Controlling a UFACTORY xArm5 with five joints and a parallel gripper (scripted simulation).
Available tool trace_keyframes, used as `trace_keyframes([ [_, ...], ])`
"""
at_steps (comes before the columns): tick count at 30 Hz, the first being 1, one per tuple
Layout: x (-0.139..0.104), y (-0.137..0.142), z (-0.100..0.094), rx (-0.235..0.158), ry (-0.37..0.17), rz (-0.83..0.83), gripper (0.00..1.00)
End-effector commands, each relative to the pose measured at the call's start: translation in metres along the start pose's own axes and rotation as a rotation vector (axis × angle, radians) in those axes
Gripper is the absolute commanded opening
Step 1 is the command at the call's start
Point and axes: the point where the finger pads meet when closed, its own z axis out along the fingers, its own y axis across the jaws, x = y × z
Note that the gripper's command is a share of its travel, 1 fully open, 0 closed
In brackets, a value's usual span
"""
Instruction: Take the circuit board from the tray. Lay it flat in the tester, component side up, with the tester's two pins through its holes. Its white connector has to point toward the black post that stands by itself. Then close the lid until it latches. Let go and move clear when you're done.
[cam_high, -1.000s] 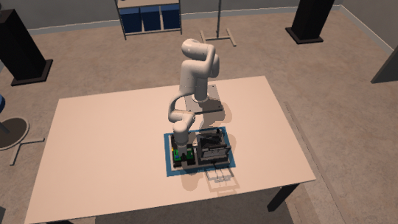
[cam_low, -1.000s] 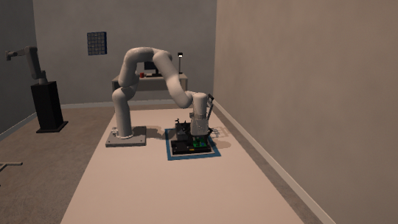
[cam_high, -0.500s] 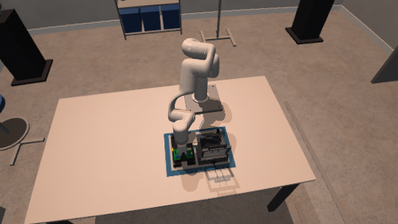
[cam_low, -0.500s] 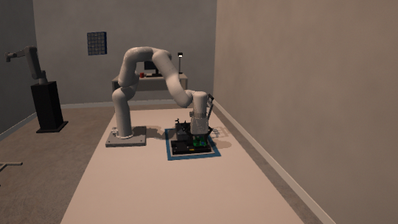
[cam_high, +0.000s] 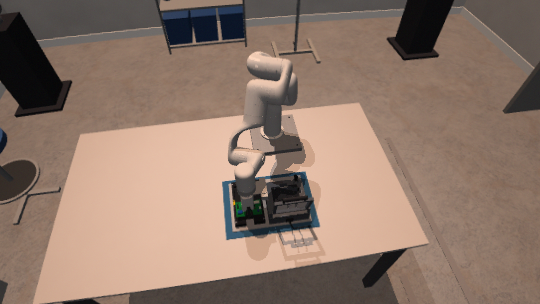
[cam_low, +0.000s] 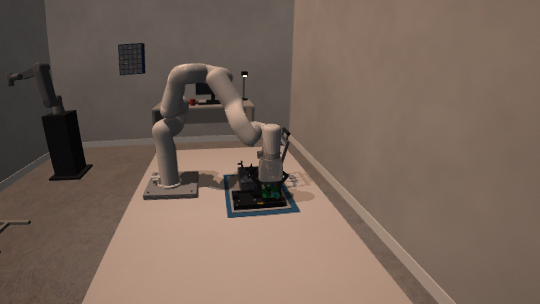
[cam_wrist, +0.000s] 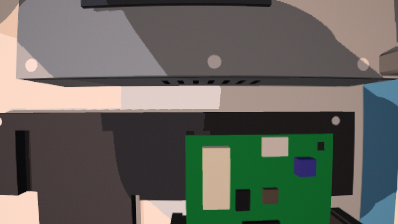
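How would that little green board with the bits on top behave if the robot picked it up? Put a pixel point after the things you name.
The flat green rectangular circuit board (cam_high: 256, 210) (cam_low: 270, 192) (cam_wrist: 255, 172) would probably stay stiff, since its edges look straight with no sag. It is likely light, being a thin sheet with a few small blocks on it. Those raised blocks could be fragile, so gripping by the edges seems safer.
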Motion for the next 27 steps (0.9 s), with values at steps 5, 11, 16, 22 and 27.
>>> trace_keyframes([
  [5, -0.001, 0.001, -0.01, -0.004, -0.002, 0.0, 0.79],
  [11, 0.0, 0.001, -0.018, -0.004, -0.002, 0.0, 0.79],
  [16, 0.0, 0.001, -0.032, -0.004, -0.002, 0.0, 0.79],
  [22, 0.0, 0.001, -0.049, -0.004, -0.002, 0.0, 0.79],
  [27, 0.0, 0.001, -0.056, -0.004, -0.002, 0.0, 0.79],
])
